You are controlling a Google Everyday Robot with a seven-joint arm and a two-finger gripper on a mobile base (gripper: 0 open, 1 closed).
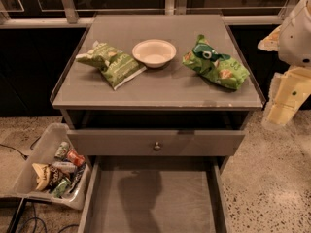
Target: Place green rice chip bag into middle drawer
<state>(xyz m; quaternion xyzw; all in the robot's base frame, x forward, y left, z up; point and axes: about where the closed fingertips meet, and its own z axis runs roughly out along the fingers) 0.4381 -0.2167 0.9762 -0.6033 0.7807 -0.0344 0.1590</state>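
The green rice chip bag (216,64) lies crinkled on the right side of the cabinet top, bright green with a dark green round logo. The middle drawer (155,198) is pulled out at the bottom of the view, a wide grey tray with a bare flat floor. My arm (296,33) comes in at the right edge, and the gripper (285,101) hangs beside the cabinet's right side, right of the bag and apart from it.
A paler olive-green bag (112,63) lies on the left of the top and a white bowl (154,52) sits between the bags. A shut drawer front with a round knob (157,145) is above the open drawer. A bin of snacks (51,171) stands on the floor at left.
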